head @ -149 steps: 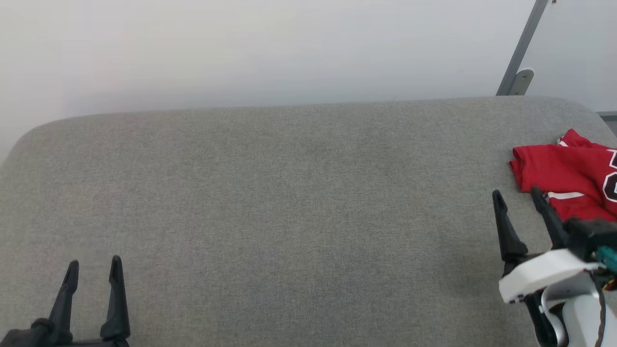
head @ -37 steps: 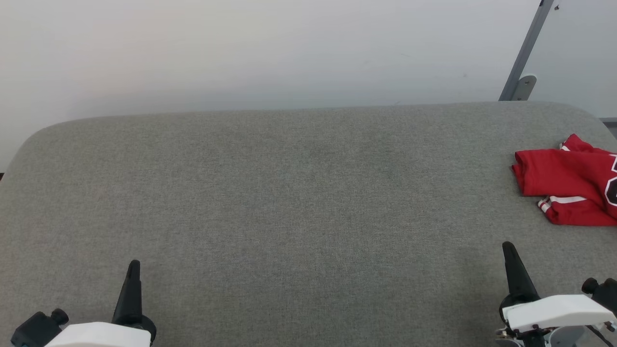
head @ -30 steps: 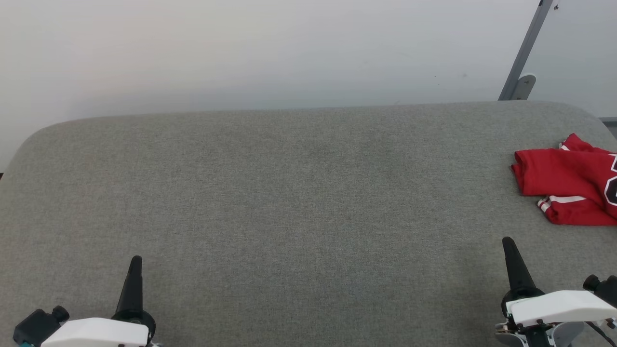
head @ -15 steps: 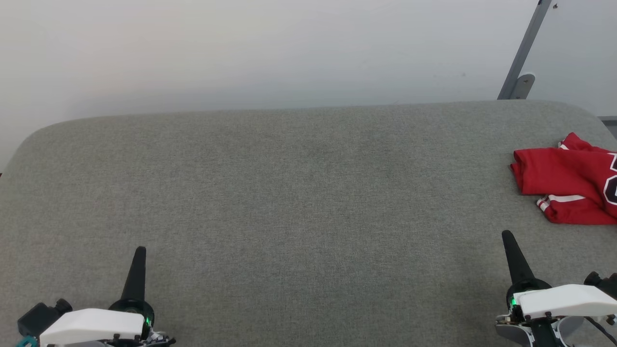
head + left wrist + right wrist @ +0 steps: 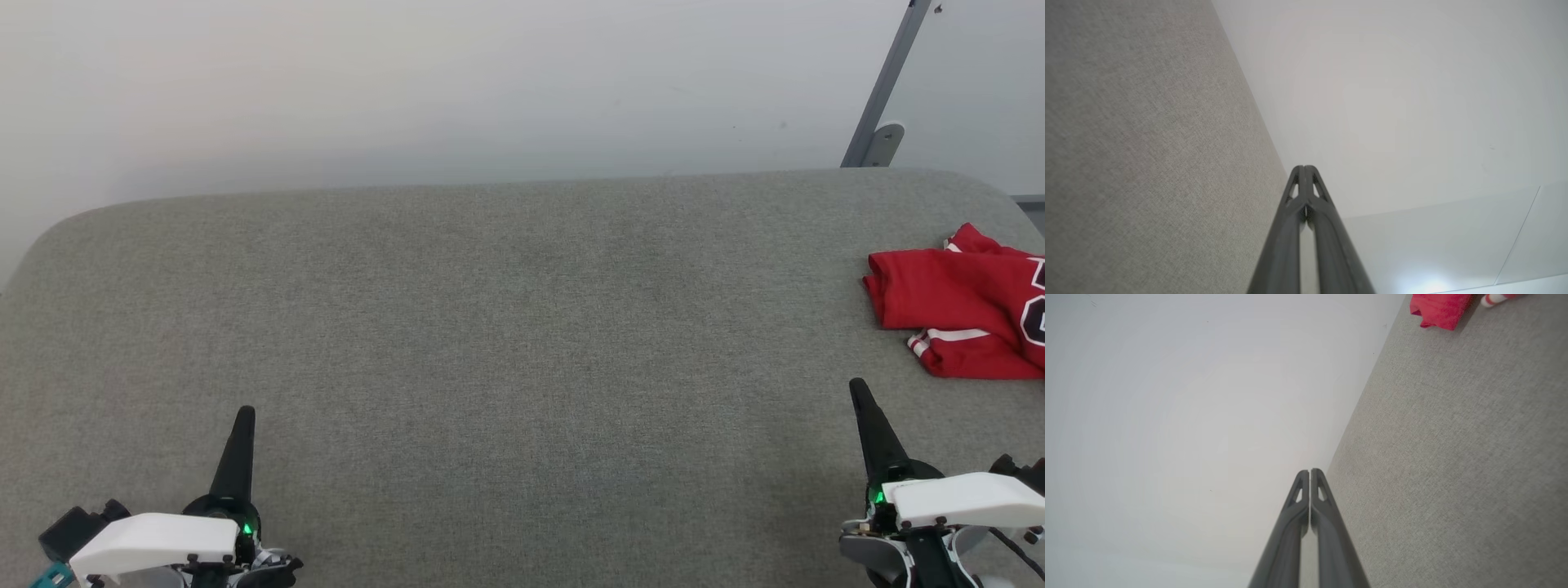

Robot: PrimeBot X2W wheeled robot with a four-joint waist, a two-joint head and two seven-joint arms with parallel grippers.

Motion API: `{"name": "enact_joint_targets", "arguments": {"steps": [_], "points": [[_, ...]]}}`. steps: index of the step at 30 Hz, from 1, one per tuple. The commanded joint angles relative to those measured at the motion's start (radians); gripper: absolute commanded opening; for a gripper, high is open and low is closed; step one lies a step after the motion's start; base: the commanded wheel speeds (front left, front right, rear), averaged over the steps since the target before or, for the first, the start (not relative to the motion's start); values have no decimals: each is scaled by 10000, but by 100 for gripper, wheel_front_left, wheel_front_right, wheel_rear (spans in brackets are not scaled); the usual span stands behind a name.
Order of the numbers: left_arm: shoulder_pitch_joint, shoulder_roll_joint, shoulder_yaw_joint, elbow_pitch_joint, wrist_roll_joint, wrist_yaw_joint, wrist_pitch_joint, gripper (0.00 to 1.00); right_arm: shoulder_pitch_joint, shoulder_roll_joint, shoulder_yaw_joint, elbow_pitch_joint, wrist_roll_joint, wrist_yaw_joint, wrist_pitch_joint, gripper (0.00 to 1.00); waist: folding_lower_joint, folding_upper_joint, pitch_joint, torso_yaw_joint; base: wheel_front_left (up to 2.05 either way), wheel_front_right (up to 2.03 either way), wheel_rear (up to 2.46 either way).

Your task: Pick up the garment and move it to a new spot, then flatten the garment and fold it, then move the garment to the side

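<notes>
The garment (image 5: pixel 959 302), a red jersey with red-white striped trim and black white-outlined characters, lies folded at the table's right edge, partly cut off by the head view's border. A corner of the garment (image 5: pixel 1439 309) shows at the top of the right wrist view. My right gripper (image 5: pixel 859 390) is shut and empty at the lower right, short of the garment and apart from it. In its own wrist view the right gripper (image 5: pixel 1309 472) has its fingers pressed together. My left gripper (image 5: pixel 245 415) is shut and empty at the lower left; its wrist view shows the left gripper (image 5: pixel 1304 168) closed.
The grey fabric-covered table (image 5: pixel 506 327) has rounded far corners and a pale wall behind it. A slanted grey metal bar (image 5: pixel 886 90) with a bracket rises behind the far right corner.
Both grippers, open five seconds ago with the right one at the garment, have shut and turned edge-on. Over the last second both have crept slightly forward. The garment lies still.
</notes>
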State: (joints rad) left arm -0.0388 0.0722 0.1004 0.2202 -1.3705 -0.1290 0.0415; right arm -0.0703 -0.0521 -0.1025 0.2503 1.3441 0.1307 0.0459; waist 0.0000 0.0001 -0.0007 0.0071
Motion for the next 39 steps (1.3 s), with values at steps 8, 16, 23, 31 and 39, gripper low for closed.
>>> {"name": "enact_joint_targets", "arguments": {"steps": [8, 16, 23, 31, 39], "points": [[-330, -20, 68, 48, -635, -24, 204, 0, -209, 5, -52, -86, 700, 1, 208, 0, 0, -1, 7, -14, 0, 0, 0], [-472, -76, 87, 109, -1179, -26, 362, 0, -269, 11, -79, -81, 1308, 1, 357, 0, 0, -1, 16, -30, 0, 0, 0], [-608, -135, 106, 173, -1736, -29, 511, 0, -334, 16, -102, -80, 1877, 1, 521, 0, 0, -1, 24, -45, 0, 0, 0], [-699, -188, 120, 234, -2218, -31, 668, 0, -412, 22, -120, -77, 2425, 0, 641, 0, 0, -1, 32, -61, 0, 0, 0], [-766, -210, 130, 257, -2454, -32, 751, 0, -409, 24, -129, -66, 2703, 0, 715, 0, 0, -1, 38, -71, 0, 0, 0]]}}
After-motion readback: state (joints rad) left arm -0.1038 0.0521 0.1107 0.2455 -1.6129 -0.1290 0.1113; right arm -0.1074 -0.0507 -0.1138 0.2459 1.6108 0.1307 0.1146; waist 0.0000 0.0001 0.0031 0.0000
